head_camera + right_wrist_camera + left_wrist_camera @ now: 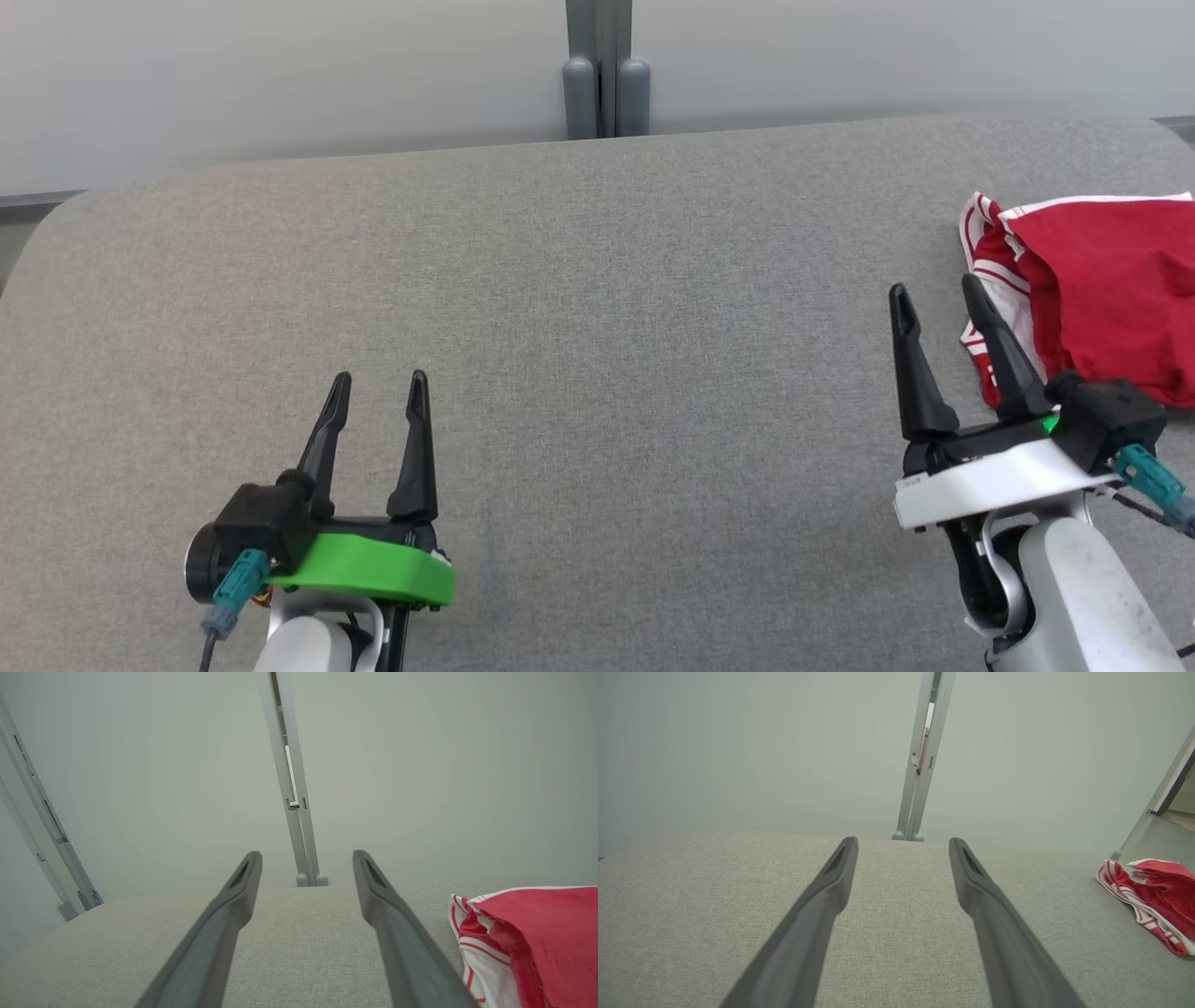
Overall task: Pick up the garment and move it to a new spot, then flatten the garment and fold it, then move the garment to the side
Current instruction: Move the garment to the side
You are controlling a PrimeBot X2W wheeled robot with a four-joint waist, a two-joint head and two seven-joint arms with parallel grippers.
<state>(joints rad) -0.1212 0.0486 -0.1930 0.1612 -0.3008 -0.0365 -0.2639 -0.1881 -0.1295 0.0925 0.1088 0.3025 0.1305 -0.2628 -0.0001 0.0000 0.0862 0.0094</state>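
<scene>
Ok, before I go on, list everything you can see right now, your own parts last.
garment: one, red with white striped trim, folded over itself at the right edge of the padded surface
padded surface: one, grey fabric, spanning the work area
post: one, grey, upright behind the surface's middle
wall panels: pale grey-white, behind the surface
left gripper: one, dark fingers on a green mount, lower left, open, empty
right gripper: one, dark fingers on a white mount, lower right beside the garment, open, empty

Garment (1102,280) far right on table (560,308)
</scene>
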